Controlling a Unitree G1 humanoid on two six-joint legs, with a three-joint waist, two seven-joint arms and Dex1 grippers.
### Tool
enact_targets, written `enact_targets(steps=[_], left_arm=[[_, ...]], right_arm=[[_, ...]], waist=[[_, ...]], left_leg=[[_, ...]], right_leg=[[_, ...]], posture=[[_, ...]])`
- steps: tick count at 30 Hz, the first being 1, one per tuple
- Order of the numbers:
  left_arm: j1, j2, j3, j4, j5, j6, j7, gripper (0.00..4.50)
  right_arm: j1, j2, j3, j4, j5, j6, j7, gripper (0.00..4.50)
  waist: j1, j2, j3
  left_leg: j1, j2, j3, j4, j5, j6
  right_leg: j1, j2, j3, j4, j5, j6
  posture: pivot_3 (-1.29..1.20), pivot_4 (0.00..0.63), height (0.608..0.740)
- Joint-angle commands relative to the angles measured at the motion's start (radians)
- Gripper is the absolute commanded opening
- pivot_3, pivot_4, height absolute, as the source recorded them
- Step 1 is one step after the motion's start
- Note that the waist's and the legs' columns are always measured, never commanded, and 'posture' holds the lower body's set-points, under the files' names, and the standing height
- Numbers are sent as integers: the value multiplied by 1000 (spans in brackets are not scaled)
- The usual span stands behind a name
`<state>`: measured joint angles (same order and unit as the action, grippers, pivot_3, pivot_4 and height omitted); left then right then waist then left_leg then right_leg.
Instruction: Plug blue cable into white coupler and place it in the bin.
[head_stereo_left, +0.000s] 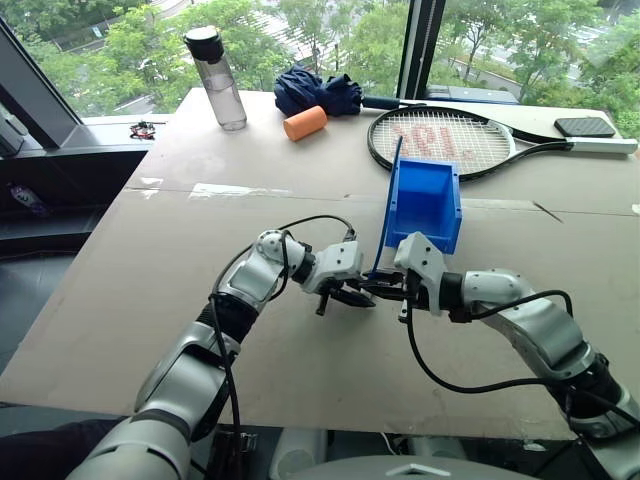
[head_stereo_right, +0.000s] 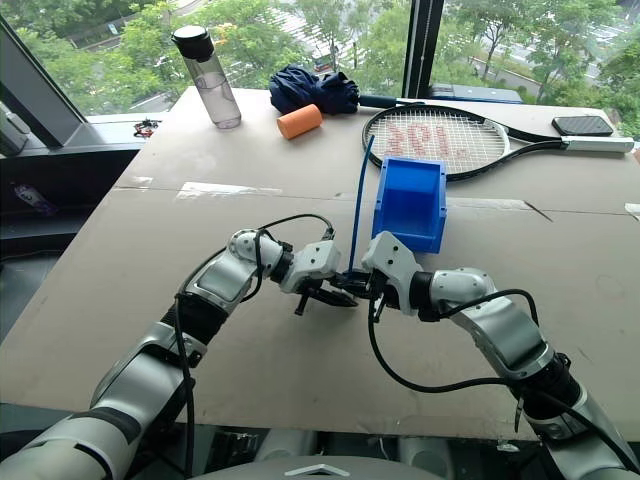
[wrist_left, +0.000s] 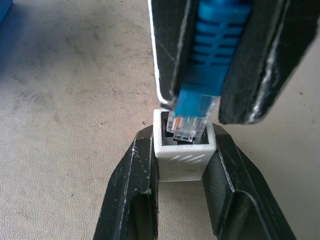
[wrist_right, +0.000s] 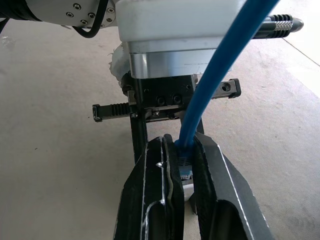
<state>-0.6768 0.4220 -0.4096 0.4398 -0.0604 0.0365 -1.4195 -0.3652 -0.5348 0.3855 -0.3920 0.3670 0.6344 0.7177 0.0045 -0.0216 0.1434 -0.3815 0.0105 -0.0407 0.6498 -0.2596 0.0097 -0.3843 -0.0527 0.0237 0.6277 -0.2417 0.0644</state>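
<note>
Left wrist view gives the close detail: the left gripper (wrist_left: 182, 165) is clamped on the white coupler (wrist_left: 183, 156), a small boxy plastic block with a few short raised ridges on its face. The clear plug of the blue cable (wrist_left: 192, 116) sits at the mouth of the socket, tilted; it seems only partly entered, though I cannot be sure. The ribbed blue boot is pinched between the black fingers of the right gripper (wrist_left: 212, 107).

Right wrist view shows instead the cable (wrist_right: 220, 75) rising in a smooth curve from between those closed fingers.

Both eye views show the wider scene: the two grippers meet just above the cardboard-covered table (head_stereo_left: 150, 300), and the bin (head_stereo_left: 425, 203), glossy blue plastic, stands at about one o'clock from them, near. The cable stands up beside its left wall. The racket (head_stereo_left: 445, 140) at twelve o'clock carries red marks on its strings, not readable.
</note>
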Motion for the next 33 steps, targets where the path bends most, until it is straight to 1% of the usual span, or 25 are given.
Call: enact_targets(steps=[1,6,10,16,20,24,26,28,30,31,33], left_arm=[[15,-14,-22,-73,-4,2,-20,605],[16,-6,-26,-85,17,-36,-24,605],[14,-5,-31,-85,35,-73,-24,605],[8,-10,-26,-89,35,-60,-30,605],[7,-7,-23,-88,37,-57,-30,605],[9,-8,-15,-90,39,-53,-23,605],[15,-4,-7,-101,25,-23,-28,605],[30,4,6,-126,0,0,-43,1620],[58,10,38,-152,-6,22,10,2194],[70,12,55,-164,-7,37,41,2668],[108,22,116,-220,-47,143,107,3514]], right_arm=[[25,-32,68,36,-42,61,35,0],[19,-47,69,46,-51,93,56,0],[-14,-40,85,88,-77,68,86,0],[-73,-22,125,125,-123,22,135,0],[-97,-15,144,137,-149,31,158,0],[-89,-19,147,166,-180,7,172,0],[-73,-12,125,166,-182,-8,160,0],[-50,8,80,156,-158,-7,135,0],[-20,30,31,137,-135,-10,108,0],[-9,42,9,130,-126,-8,96,0],[4,54,-38,98,-102,7,77,0]], waist=[[0,0,0],[-1,-1,-1],[-6,-1,-1],[-7,0,-2],[-14,0,-2],[-15,0,-3],[-15,0,-3],[-15,0,-4],[-15,2,-4],[-15,2,-4],[-18,2,-4]], left_leg=[[0,0,0,0,0,0],[1,0,0,0,0,0],[2,0,-1,0,0,0],[2,0,-1,0,0,0],[2,0,-3,0,0,0],[2,0,-4,0,0,0],[2,0,-4,0,0,0],[2,0,-5,0,0,0],[2,0,-6,0,0,0],[2,0,-6,0,0,0],[2,0,-9,0,0,0]], right_leg=[[0,0,0,0,0,0],[1,0,0,0,0,0],[2,0,-1,0,0,0],[3,0,-2,0,0,0],[3,0,-3,0,0,0],[4,0,-3,0,0,0],[4,0,-4,0,0,0],[5,0,-5,0,0,0],[5,0,-5,0,0,0],[5,0,-5,0,0,0],[5,0,-6,0,0,0]], posture=[[0,150,740],[0,150,740],[0,150,740],[0,150,740],[0,150,740],[0,150,740],[0,150,740],[0,150,740],[0,150,740],[0,150,740],[0,150,740]])
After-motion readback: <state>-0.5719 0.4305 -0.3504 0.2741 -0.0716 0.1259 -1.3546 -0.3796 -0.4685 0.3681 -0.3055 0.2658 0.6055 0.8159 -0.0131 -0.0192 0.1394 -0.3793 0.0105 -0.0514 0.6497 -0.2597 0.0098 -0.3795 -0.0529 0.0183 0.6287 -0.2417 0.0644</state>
